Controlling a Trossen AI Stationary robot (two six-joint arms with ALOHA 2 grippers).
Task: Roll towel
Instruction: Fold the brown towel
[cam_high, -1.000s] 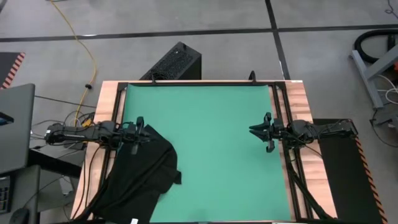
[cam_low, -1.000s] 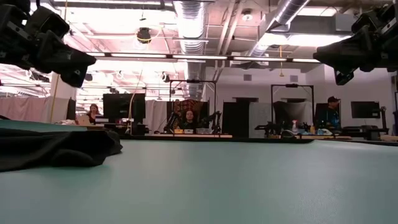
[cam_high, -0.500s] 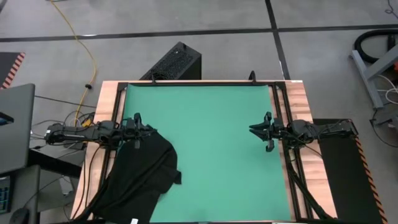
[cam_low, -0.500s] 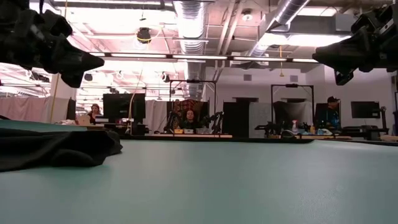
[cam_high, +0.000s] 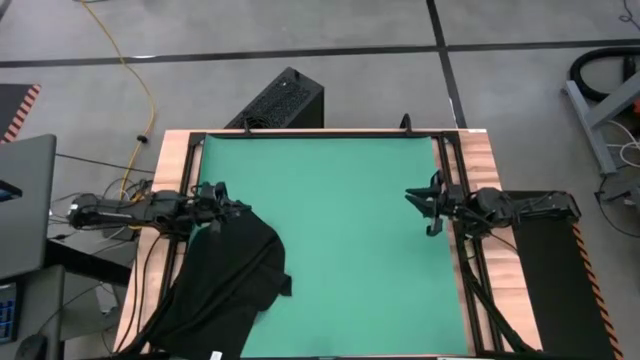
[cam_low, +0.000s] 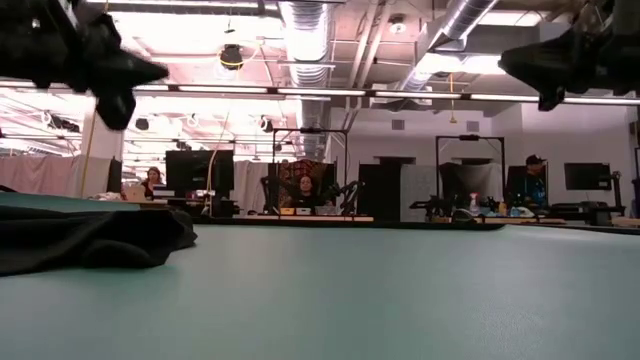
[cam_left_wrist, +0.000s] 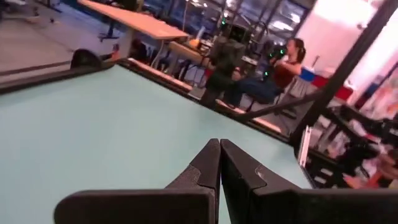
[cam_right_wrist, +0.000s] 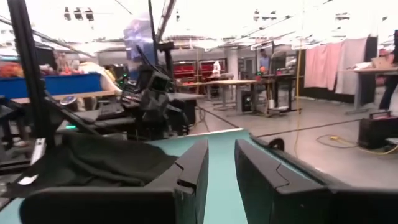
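The black towel (cam_high: 225, 285) lies crumpled on the green mat's near left corner, spilling over the mat's left edge; its white tag (cam_high: 213, 354) shows at the near edge. It is also visible in the low view (cam_low: 90, 238) and the right wrist view (cam_right_wrist: 106, 163). My left gripper (cam_high: 222, 197) hovers shut above the towel's far edge, well clear of it in the low view (cam_low: 118, 88); its fingers (cam_left_wrist: 219, 163) are pressed together. My right gripper (cam_high: 422, 208) hangs at the mat's right side, open and holding nothing (cam_right_wrist: 221, 163).
The green mat (cam_high: 330, 190) spreads bare between the two arms. A black frame (cam_high: 485, 160) borders it. A black ribbed box (cam_high: 280, 100) stands on the floor past the far edge. People sit at desks (cam_low: 300, 195) beyond the table.
Both grippers have risen a little above the table. My left gripper has rolled about its own axis as it rose, staying shut. My right gripper has tipped slightly upward. The towel has not moved.
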